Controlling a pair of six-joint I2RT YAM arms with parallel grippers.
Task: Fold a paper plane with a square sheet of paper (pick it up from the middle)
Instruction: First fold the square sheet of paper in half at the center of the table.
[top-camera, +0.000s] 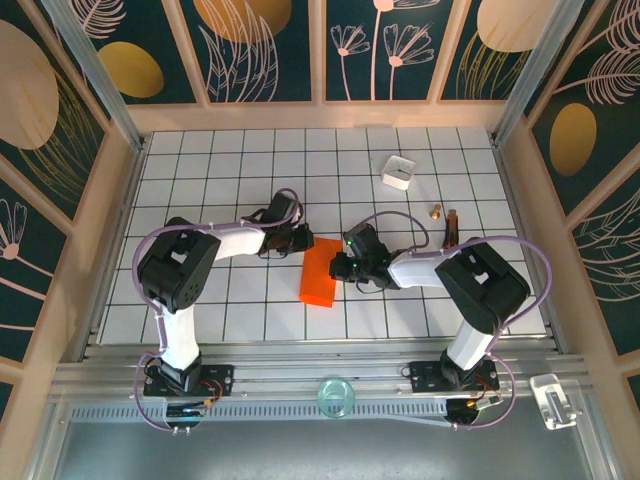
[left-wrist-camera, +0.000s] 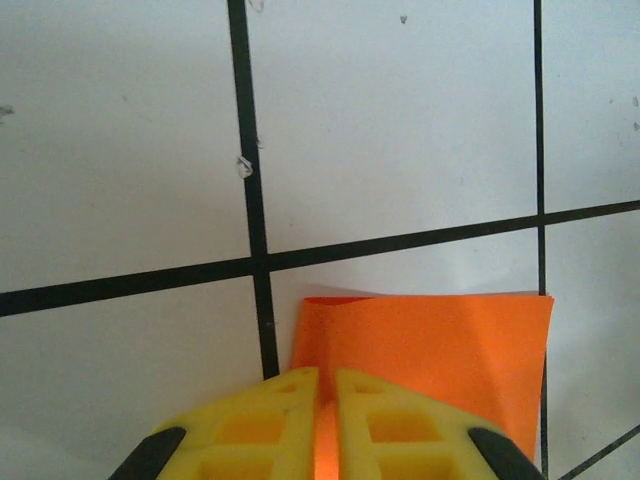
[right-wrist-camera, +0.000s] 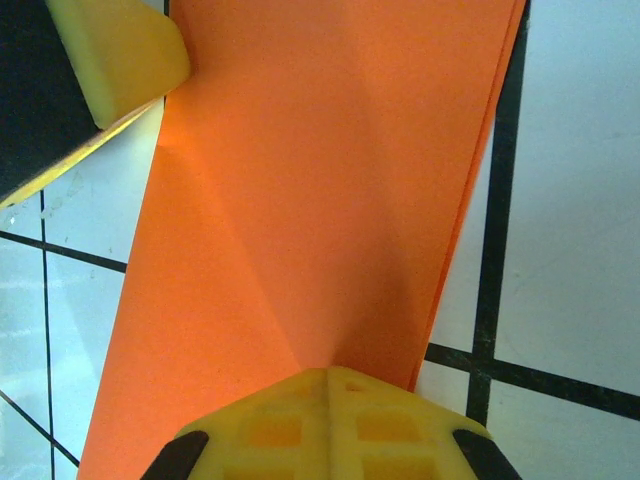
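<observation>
The orange-red sheet of paper (top-camera: 320, 272) lies mid-table, folded into a narrow rectangle about one tile wide and two long. My left gripper (top-camera: 300, 240) sits at its far left corner. In the left wrist view the yellow fingers (left-wrist-camera: 275, 415) of the left gripper (left-wrist-camera: 327, 375) are slightly open over the paper (left-wrist-camera: 430, 340), with an orange sliver between them. My right gripper (top-camera: 342, 265) is at the paper's right edge. In the right wrist view the right gripper (right-wrist-camera: 328, 372) is shut on the paper (right-wrist-camera: 300, 200), which creases up from the pinch. A left finger (right-wrist-camera: 120, 50) touches its far corner.
A small white box (top-camera: 398, 171) stands at the back right. A small brass piece (top-camera: 436, 211) and a dark slim object (top-camera: 451, 228) lie behind the right arm. Wooden walls enclose the gridded table (top-camera: 200, 170). A clear round object (top-camera: 336, 396) sits on the front rail.
</observation>
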